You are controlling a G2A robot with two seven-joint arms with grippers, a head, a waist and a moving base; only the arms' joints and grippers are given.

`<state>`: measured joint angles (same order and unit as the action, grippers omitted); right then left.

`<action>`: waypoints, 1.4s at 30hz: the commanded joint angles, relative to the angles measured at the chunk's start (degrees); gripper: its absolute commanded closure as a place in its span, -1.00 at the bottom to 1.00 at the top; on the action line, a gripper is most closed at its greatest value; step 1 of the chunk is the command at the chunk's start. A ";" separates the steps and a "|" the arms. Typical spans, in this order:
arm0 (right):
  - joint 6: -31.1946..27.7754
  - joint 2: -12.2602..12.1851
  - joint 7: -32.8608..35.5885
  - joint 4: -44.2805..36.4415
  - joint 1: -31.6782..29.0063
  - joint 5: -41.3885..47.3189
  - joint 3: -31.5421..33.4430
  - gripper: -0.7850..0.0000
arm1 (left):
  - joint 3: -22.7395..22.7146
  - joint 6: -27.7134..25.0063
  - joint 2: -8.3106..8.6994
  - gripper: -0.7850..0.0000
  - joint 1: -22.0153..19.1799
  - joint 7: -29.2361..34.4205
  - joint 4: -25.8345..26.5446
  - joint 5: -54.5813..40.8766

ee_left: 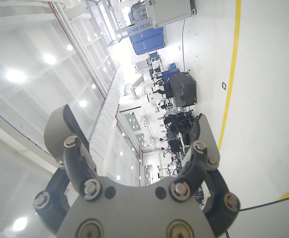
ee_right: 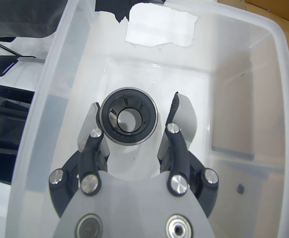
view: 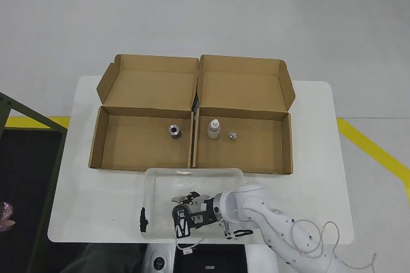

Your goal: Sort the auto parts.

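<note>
Bin (ee_right: 280,75): right gripper (ee_right: 136,100) wide around bearing (ee_right: 149,115)

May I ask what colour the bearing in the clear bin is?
The bearing is black with a silvery rim, clearest in the right wrist view.

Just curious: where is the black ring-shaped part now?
In the right wrist view, the black ring-shaped part sits inside the clear bin, between the right hand's open fingers.
</note>
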<state>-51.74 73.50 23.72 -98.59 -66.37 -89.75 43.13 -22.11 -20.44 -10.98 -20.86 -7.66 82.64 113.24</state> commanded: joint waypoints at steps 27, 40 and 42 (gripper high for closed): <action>0.05 -0.85 -5.01 -4.73 2.48 7.51 3.96 1.00 | 0.00 0.00 0.00 -1.00 0.00 0.00 0.00 0.00; 2.96 -0.83 -7.72 -5.92 6.22 12.37 7.09 1.00 | 0.00 0.00 0.00 -1.00 0.00 0.00 0.00 0.00; 3.44 -0.66 -8.05 -5.27 7.22 13.19 7.00 1.00 | 0.00 0.00 0.00 -1.00 0.00 0.00 0.00 0.00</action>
<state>-48.53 72.76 15.81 -104.21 -59.67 -76.98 50.20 -22.11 -20.44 -10.98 -20.86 -7.66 82.64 113.24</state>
